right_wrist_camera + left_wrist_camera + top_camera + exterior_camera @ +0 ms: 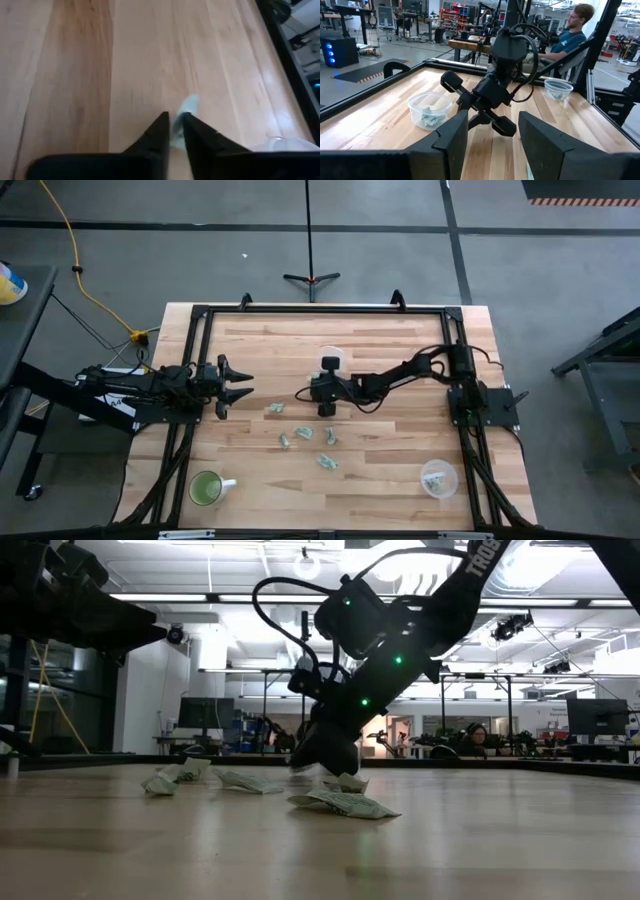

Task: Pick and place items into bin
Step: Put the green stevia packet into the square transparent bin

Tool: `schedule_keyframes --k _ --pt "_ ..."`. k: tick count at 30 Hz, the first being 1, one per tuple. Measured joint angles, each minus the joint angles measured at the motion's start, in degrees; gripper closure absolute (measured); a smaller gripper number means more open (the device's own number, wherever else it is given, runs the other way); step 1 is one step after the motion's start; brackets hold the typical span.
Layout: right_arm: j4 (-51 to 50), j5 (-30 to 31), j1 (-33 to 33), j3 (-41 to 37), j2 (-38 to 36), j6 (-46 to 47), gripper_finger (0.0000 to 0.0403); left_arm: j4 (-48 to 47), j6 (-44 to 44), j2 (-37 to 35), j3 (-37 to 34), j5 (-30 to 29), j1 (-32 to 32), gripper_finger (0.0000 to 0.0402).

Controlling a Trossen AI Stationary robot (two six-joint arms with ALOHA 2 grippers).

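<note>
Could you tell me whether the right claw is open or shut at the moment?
Shut on a scrap. In its wrist view the right claw's fingers nearly meet, with the pale scrap pinched between their tips above the table.

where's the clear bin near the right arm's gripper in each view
high view: clear bin at table centre, just behind the right gripper.
low view: cannot make it out behind the arm.
left wrist view: bin left of the right arm.
right wrist view: not identifiable.
Shared landmark: the right gripper.
</note>
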Motion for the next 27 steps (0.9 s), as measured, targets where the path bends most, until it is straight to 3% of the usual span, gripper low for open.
schedule_keyframes --k 3,6,17,21,27 --pt "-0.04 0.67 0.45 0.00 -0.40 1.69 0.0396 0.00 0.00 -0.02 0.00 0.00 0.00 0.0191" --pt "0.14 0.74 1.01 0.02 -1.37 3.54 0.0390 0.00 0.02 -0.02 0.00 0.00 0.01 0.0191" --pt "-1.33 12.01 3.09 0.04 -10.91 0.46 0.0402 0.01 0.02 -0.01 0.00 0.02 0.01 0.0191" --pt "-6.15 14.79 1.52 0.04 -13.40 0.38 0.0402 0.00 0.01 -0.01 0.00 0.03 0.02 0.0191" --pt "-15.35 13.14 -1.22 0.04 -13.62 3.41 0.0402 0.00 0.02 0.00 0.00 0.07 0.01 0.0191"
